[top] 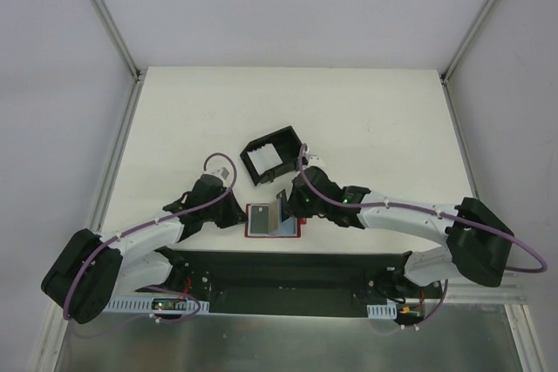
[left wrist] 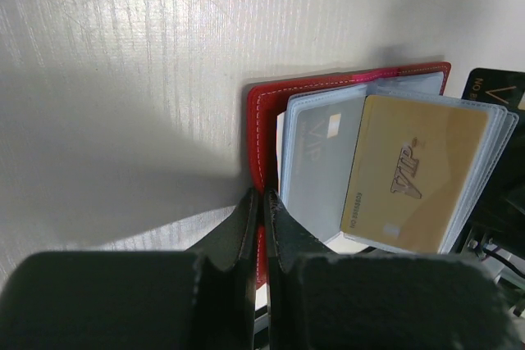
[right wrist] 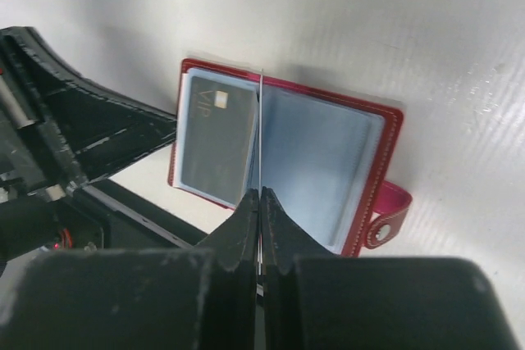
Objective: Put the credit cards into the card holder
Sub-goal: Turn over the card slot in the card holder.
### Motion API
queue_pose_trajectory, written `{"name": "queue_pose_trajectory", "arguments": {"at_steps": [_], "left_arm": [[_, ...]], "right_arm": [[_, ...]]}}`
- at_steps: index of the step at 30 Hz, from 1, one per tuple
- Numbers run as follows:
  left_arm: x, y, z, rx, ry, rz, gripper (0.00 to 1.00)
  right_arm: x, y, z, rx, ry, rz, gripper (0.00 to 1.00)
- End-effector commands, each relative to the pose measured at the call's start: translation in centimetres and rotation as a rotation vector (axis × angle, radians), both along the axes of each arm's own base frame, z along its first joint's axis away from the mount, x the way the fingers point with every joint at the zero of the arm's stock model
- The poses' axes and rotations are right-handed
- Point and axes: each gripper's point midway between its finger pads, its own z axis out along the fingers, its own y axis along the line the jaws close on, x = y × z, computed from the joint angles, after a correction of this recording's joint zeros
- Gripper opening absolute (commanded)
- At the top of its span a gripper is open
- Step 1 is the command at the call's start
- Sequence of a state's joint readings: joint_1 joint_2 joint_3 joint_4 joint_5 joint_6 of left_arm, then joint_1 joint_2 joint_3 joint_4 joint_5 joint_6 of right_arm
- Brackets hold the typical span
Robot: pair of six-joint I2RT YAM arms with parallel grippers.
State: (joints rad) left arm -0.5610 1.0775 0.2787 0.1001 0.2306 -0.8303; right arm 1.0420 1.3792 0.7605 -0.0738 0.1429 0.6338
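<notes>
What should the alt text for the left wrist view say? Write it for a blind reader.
A red wallet lies open on a white table, its clear sleeves showing a grey card and a gold card, both marked VIP. At the bottom, the left arm's jaws are closed on the wallet's red edge.

One wallet [top: 274, 220], one box [top: 272, 156], two hands: left hand [left wrist: 262, 199], right hand [right wrist: 260, 196]. Three cards show: grey card [left wrist: 316, 161], gold card [left wrist: 414, 171], and black card [left wrist: 495, 92], cut off at the edge.
</notes>
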Motion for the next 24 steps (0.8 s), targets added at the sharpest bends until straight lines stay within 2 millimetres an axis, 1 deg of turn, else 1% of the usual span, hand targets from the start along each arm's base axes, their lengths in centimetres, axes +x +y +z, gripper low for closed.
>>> {"name": "queue_pose_trajectory", "arguments": {"at_steps": [1,2,5,8,9,11,13,15,17,19,22,24], "left_arm": [[-0.4,0.7,-0.8,0.033,0.028,0.006,0.0],[-0.4,0.7,-0.8,0.034,0.03,0.007,0.0],[-0.3,0.5,-0.7,0.026,0.027,-0.001,0.0],[-0.3,0.5,-0.6,0.025,0.024,0.0,0.0],[-0.3,0.5,-0.6,0.025,0.023,-0.003,0.0],[-0.4,0.5,-0.6,0.023,0.023,-0.001,0.0],[-0.4,0.5,-0.6,0.02,0.021,0.002,0.0],[-0.5,0.6,-0.6,0.02,0.018,0.009,0.0],[-0.6,0.7,-0.8,0.022,0.021,0.011,0.0],[-0.8,0.8,-1.0,0.022,0.031,0.014,0.0],[-1.0,0.9,-1.3,0.027,0.04,0.018,0.0],[-1.1,1.0,-1.4,0.029,0.047,0.022,0.0]], "right_arm": [[-0.5,1.8,2.0,0.049,-0.007,0.076,0.0],[-0.5,2.3,2.2,0.056,-0.005,0.082,0.0],[-0.8,3.3,2.0,0.052,0.006,0.112,0.0],[-1.0,5.0,1.8,0.075,0.031,0.151,0.0],[-1.6,5.8,1.9,0.1,0.045,0.186,0.0],[-1.6,6.5,1.9,0.11,0.055,0.201,0.0],[-1.3,6.1,2.0,0.105,0.038,0.181,0.0],[-0.6,5.0,1.9,0.089,0.007,0.137,0.0],[-0.4,3.7,1.6,0.083,0.0,0.1,0.0],[-0.2,3.0,1.5,0.111,-0.022,0.07,0.0],[0.0,2.3,0.8,0.151,-0.016,0.026,0.0],[-0.1,2.2,0.2,0.181,-0.006,0.013,0.01]]}}
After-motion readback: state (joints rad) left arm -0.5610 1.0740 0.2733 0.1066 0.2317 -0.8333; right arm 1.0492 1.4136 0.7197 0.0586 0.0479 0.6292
